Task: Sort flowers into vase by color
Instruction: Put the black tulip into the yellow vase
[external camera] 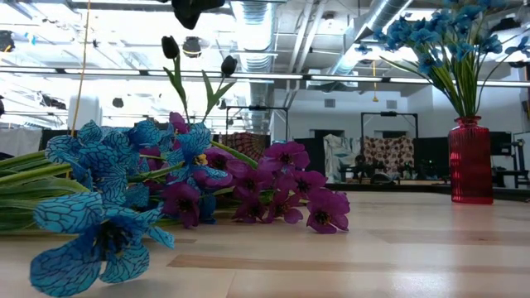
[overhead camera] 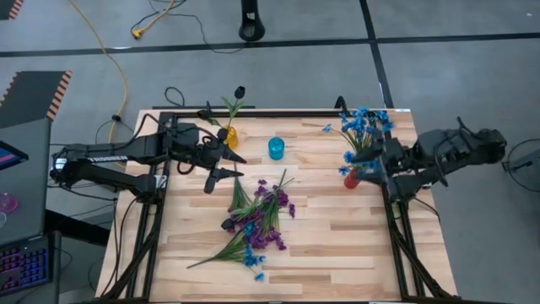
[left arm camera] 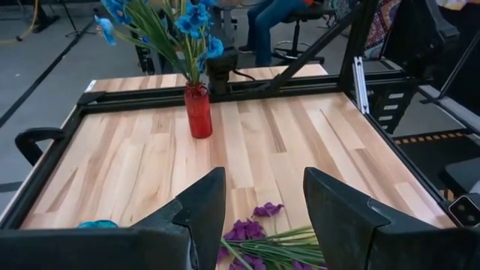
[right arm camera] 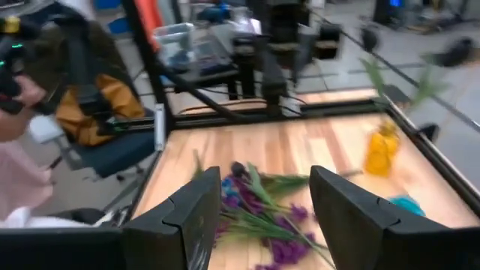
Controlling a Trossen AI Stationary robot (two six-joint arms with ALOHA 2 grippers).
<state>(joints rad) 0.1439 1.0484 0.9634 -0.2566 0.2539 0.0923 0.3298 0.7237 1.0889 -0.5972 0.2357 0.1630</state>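
A pile of purple and blue flowers (overhead camera: 257, 219) lies flat on the wooden table, in the middle toward the near edge. At the right, a red vase (overhead camera: 352, 177) holds blue flowers (overhead camera: 364, 125). At the far left, a yellow vase (overhead camera: 229, 135) holds dark flowers (external camera: 199, 62). A small cyan vase (overhead camera: 276, 149) stands between them. My left gripper (left arm camera: 262, 202) hovers open above the pile's far left end, with nothing between its fingers. My right gripper (right arm camera: 266, 202) is open and raised beside the red vase, also with nothing between its fingers.
A black frame (overhead camera: 278, 112) runs along the table's far edge and sides. Bare wood (overhead camera: 354, 245) lies right of the pile. Beyond the table's left side a person (right arm camera: 22, 90) sits by a chair, among cables and equipment.
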